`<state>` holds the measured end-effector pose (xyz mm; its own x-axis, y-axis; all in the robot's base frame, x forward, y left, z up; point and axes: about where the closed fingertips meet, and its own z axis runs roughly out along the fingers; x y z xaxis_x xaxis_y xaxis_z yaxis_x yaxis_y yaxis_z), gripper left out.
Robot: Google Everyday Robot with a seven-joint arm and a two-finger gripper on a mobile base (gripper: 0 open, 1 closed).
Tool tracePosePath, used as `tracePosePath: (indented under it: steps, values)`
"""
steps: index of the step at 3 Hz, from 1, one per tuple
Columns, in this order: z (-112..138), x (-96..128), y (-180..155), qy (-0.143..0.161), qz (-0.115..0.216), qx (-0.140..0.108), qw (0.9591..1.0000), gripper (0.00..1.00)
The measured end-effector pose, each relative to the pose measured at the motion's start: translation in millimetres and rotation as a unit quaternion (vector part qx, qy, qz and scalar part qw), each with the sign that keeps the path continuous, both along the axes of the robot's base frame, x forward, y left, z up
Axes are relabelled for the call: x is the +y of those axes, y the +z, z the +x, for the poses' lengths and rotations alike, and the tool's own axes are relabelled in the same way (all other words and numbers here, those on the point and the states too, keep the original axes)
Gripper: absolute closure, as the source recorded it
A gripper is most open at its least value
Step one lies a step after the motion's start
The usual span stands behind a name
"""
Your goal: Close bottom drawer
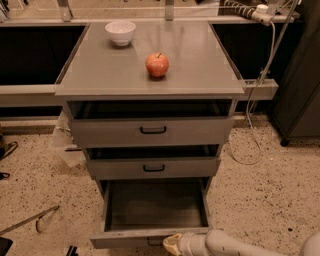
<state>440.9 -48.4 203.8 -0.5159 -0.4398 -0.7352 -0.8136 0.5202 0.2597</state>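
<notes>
warm, kinda dim indoor light from overhead; cabinet top (200, 65) has a soft sheen with pale reflections near the back; apple (157, 64) drops a small shadow; bottom drawer (150, 237) is murky inside, gaps above the other drawers go near black; gripper (172, 244) at the bottom edge, by that drawer's front, looks pale

A red apple (157, 65) is sitting near the middle of the grey desk (205, 60), with a white bowl (120, 32) resting at its 11 o'clock, well apart, near the back-left corner. Under the desk top, the top drawer (152, 131) and the middle drawer (153, 167) are both standing slightly ajar. A white cable (263, 75) is trailing from a power strip (250, 11) at 1 o'clock down to the speckled floor (260, 200), where a thin metal tool (30, 220) is lying at 8 o'clock.
</notes>
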Motion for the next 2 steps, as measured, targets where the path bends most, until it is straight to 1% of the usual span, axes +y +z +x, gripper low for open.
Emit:
tracePosePath:
  steps: [1,2]
  values:
    - [28.2,-3.0,-8.6,-0.015,0.005,-0.013,0.9998,1.00]
    - [28.3,-3.0,-8.5,-0.015,0.005,-0.013,0.9998,1.00]
